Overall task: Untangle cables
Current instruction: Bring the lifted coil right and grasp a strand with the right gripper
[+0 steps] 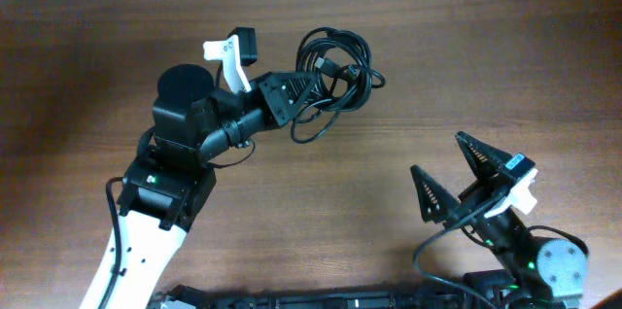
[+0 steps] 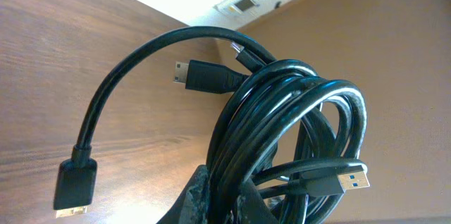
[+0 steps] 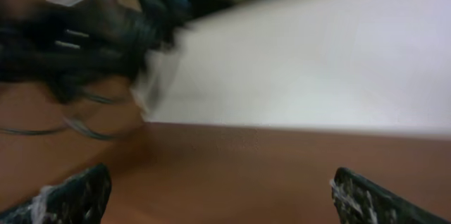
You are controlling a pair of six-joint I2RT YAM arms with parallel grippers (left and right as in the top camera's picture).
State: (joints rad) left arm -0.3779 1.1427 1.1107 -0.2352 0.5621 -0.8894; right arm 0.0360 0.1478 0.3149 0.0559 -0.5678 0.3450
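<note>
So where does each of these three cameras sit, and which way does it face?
Overhead: fixed above, looking down at the table; left arm, right arm show, left gripper holding the cables, right gripper open.
Left wrist: on the left arm, facing the cables close up; its fingers show at the bottom.
Right wrist: blurred, facing across the table toward the left arm; its fingers show.
Shared: overhead and left wrist both see the cables.

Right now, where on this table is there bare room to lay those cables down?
Widest bare wood: the far-right part of the table, beyond the open right fingers. Also free: the far-left part, left of the left arm, and the strip between the right fingers and the cables. Crowded: the near edge, around the right arm and the left arm's base.
</note>
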